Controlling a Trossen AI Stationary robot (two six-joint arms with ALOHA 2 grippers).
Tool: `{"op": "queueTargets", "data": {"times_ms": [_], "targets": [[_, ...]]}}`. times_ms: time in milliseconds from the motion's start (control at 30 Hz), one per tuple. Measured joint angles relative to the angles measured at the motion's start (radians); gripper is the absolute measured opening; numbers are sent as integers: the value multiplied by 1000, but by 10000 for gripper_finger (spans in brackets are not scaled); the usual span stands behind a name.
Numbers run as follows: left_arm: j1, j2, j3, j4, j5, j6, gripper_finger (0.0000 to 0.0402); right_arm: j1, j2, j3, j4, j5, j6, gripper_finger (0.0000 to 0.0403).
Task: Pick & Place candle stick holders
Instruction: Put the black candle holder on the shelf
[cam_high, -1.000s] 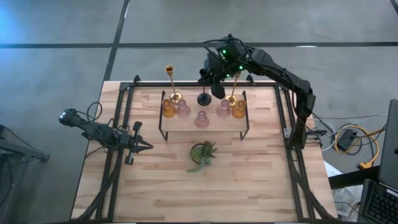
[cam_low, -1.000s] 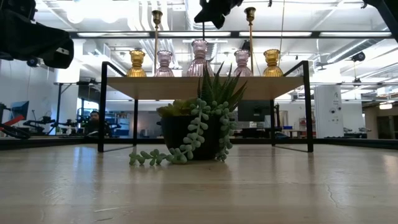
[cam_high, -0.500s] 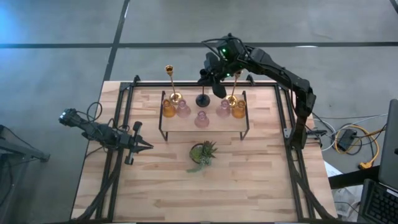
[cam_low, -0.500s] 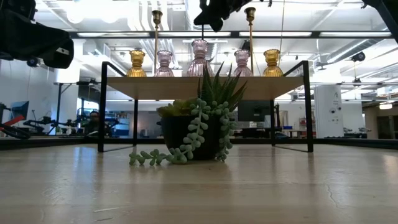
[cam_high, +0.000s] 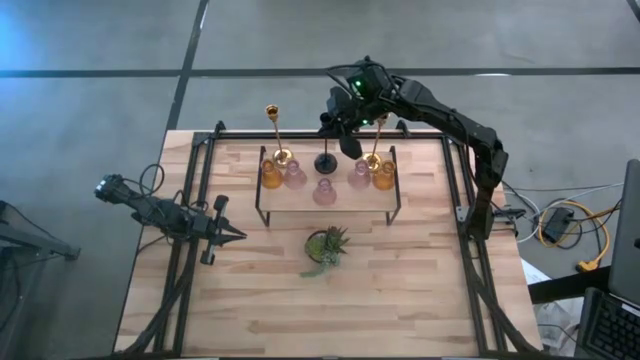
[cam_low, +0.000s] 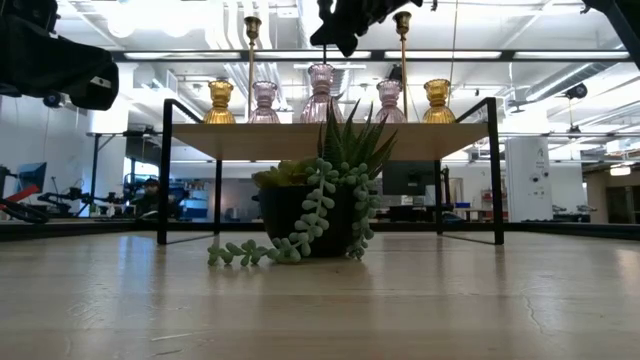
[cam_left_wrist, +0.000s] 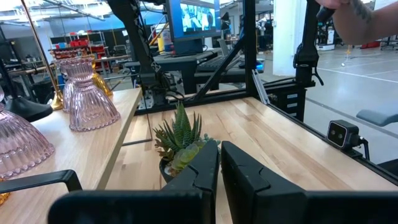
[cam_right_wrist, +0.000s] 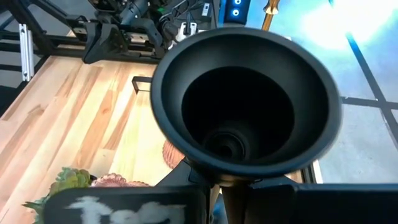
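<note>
Fingertips of your right gripper (cam_right_wrist: 214, 186) are pinched shut on the slim stem of the black candle stick holder (cam_right_wrist: 245, 102), just under its cup, which fills that wrist view. In the high view the gripper (cam_high: 343, 122) sits top centre, above the raised shelf (cam_high: 330, 204), with the holder's round black base (cam_high: 326, 160) showing among the others. Judge it as stiff metal and bottom-heavy: the base will want to swing it, and the smooth stem may slip, so grip near the stem's top and keep it upright. Two gold candle stick holders (cam_high: 277, 135) flank it, and the pink glass holders (cam_high: 324, 191) and amber ones (cam_high: 272, 176) stand close; those look fragile. Your left gripper (cam_high: 226, 234), fingers nearly pressed together and empty, waits at centre left.
</note>
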Motion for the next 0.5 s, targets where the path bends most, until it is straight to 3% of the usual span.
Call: {"op": "queueTargets", "data": {"times_ms": [500], "targets": [[0,0,0,0,0,0,26,-1,-1,-9,16,11,4,8]]}}
